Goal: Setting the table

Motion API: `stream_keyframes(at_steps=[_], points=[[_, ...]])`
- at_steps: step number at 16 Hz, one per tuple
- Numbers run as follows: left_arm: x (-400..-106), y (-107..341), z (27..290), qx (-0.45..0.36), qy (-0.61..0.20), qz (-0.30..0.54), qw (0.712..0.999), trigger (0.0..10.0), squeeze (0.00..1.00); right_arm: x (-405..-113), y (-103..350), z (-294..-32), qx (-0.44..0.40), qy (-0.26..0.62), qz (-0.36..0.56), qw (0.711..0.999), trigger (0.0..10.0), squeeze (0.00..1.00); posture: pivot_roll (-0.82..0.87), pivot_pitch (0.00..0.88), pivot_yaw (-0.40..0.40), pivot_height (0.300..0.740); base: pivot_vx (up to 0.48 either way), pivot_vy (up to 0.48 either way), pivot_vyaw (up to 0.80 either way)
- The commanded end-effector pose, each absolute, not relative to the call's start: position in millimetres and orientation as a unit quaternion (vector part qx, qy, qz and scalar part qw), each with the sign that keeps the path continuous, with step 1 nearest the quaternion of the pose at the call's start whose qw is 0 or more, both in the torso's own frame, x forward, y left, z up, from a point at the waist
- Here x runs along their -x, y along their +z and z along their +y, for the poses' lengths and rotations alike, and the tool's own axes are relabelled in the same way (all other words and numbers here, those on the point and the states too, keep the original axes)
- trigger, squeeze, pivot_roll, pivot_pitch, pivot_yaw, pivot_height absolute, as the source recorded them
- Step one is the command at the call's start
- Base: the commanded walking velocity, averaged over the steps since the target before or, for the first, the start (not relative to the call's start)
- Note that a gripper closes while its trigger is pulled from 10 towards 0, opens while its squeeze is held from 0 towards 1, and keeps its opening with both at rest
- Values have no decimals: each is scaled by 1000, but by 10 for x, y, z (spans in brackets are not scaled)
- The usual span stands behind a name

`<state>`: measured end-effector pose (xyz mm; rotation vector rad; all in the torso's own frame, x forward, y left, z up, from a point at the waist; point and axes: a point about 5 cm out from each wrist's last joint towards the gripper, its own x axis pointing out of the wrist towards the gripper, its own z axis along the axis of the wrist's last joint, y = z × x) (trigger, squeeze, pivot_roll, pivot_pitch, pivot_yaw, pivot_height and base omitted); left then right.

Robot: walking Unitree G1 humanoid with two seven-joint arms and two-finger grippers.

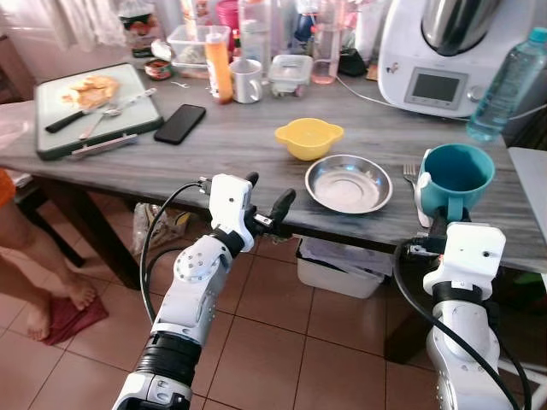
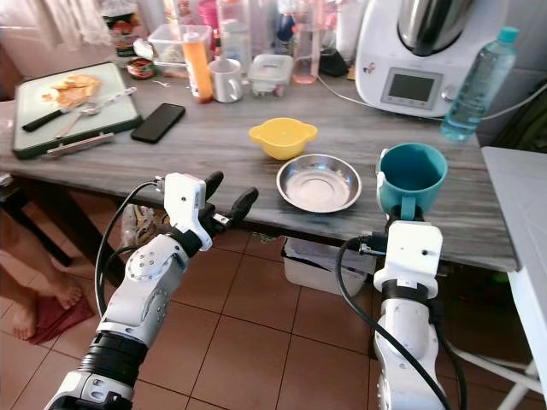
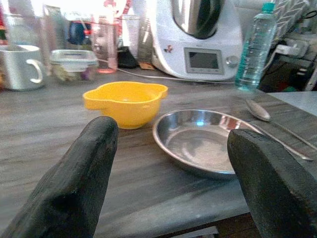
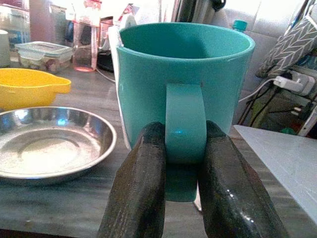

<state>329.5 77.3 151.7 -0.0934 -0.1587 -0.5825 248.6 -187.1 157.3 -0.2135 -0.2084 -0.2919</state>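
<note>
A teal mug (image 1: 457, 175) is held upright above the table's front edge on the right, and my right gripper (image 4: 181, 148) is shut on its handle from the near side. A steel plate (image 1: 349, 183) lies to the mug's left, with a yellow bowl (image 1: 308, 137) just behind it. A fork (image 1: 411, 175) lies between plate and mug. My left gripper (image 1: 267, 195) hovers open at the front edge of the grey wooden table (image 1: 214, 154), pointing at the plate (image 3: 203, 141) and bowl (image 3: 126, 101), holding nothing.
A white kitchen machine (image 1: 444, 51) and a water bottle (image 1: 506, 85) stand at the back right. A phone (image 1: 180, 123), a cutting board with food and cutlery (image 1: 94, 107), a white mug (image 1: 247, 80) and jars crowd the back left. A person's bare feet (image 1: 51, 303) stand at left. A bin (image 1: 350, 265) sits under the table.
</note>
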Motion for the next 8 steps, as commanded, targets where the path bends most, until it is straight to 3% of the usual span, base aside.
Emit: stream_keyframes(at_steps=[1,8], points=[[-3283,1546,757,48,-293,-81,951,10000,0,-2470,1651,-1884,112,-149,-119,975,10000,0,43,72,18,740,0,0,-800],[-3292,1651,680,66,-299,-93,947,10000,0,-2493,1729,-1898,120,-149,-133,972,10000,0,39,69,13,740,0,0,-800]])
